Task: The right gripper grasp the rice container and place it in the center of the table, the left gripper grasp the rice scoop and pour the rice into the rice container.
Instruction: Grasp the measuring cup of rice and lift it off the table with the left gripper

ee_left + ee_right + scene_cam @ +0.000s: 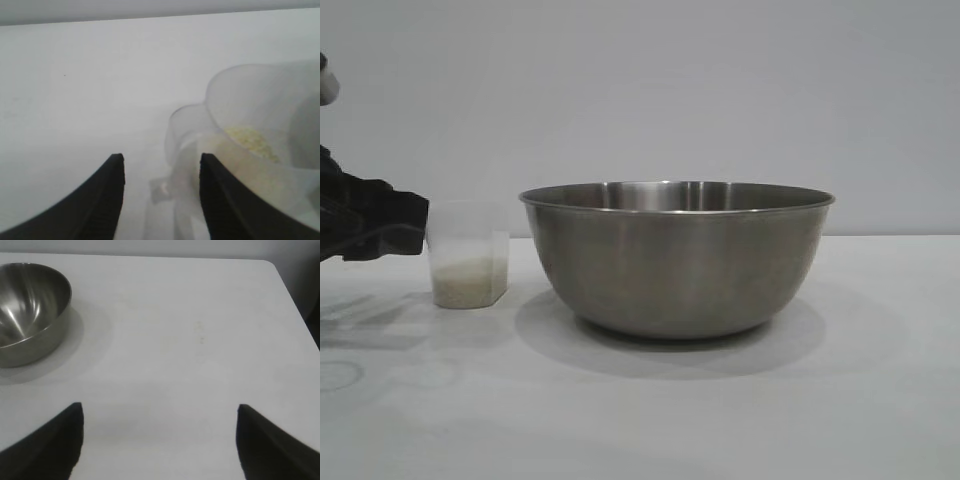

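My left gripper (159,192) sits half open, holding nothing, its fingers (106,197) astride the rice scoop (469,267) handle for a grab. The scoop stands just beside the rice container (677,257), mid-table; right gripper (159,440) waits wide open, well apart.

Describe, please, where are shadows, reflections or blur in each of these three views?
Exterior view: the rice container casts a soft oval shadow on the table, and its steel wall shows dull reflections. Left wrist view: the rice scoop and the left hand look blurred and out of focus. Right wrist view: bright streaks of glare inside the rice container, and the right hand has soft edges.
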`<action>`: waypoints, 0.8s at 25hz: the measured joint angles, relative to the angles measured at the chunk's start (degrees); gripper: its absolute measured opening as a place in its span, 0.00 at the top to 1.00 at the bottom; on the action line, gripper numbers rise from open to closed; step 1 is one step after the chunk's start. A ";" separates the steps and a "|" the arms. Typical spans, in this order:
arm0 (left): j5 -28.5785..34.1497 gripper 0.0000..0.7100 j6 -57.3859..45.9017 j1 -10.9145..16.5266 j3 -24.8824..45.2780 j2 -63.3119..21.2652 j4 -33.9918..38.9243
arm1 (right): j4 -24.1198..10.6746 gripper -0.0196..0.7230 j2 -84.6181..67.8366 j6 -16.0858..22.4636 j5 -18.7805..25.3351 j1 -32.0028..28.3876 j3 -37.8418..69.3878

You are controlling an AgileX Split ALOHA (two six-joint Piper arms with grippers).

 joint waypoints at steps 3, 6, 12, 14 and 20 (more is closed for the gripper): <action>0.00 0.50 1.55 0.00 -0.68 0.00 -0.10 | 0.00 0.23 0.00 0.00 0.00 0.00 0.00; 0.00 0.50 2.29 0.00 -1.40 0.11 -0.10 | 0.00 0.23 0.00 0.00 0.00 0.00 0.00; 0.00 0.50 3.05 0.00 -4.55 2.22 -0.31 | 0.00 0.23 0.00 0.00 0.00 0.00 0.00; 0.00 0.50 3.05 0.00 -5.69 2.93 -0.31 | 0.00 0.23 0.00 0.00 0.00 0.00 0.00; 0.10 0.86 3.71 0.00 -7.69 3.68 1.01 | 0.00 0.23 0.00 0.00 0.00 0.00 0.00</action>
